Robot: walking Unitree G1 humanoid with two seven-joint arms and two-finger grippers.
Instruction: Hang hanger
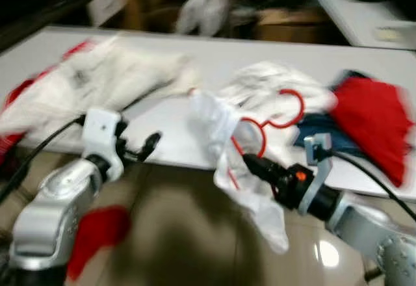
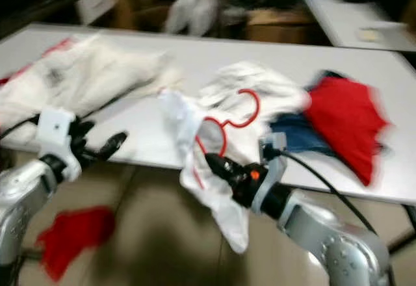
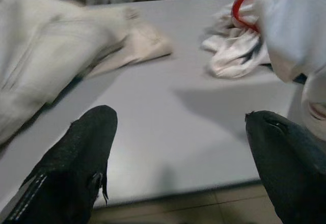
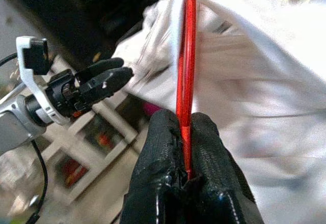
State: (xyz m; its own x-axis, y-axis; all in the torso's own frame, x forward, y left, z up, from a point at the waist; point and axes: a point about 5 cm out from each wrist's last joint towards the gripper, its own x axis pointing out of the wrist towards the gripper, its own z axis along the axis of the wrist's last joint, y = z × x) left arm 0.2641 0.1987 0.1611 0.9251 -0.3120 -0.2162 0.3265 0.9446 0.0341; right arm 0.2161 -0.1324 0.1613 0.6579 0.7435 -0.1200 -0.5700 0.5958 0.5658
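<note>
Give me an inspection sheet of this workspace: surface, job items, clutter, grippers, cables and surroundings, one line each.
Surface: white table, partly covered with clothes.
Job's things: red hanger carrying a white garment that droops past the table edge.
Clutter: white clothes pile at left, white bundle at middle, red cloth over blue cloth at right, red cloth on the floor.
Grippers: right gripper shut on the hanger wire; left gripper open and empty at the table's near edge.
Cables: black cable along the right arm, another by the left.
Surroundings: blurred boxes and a second table behind.
</note>
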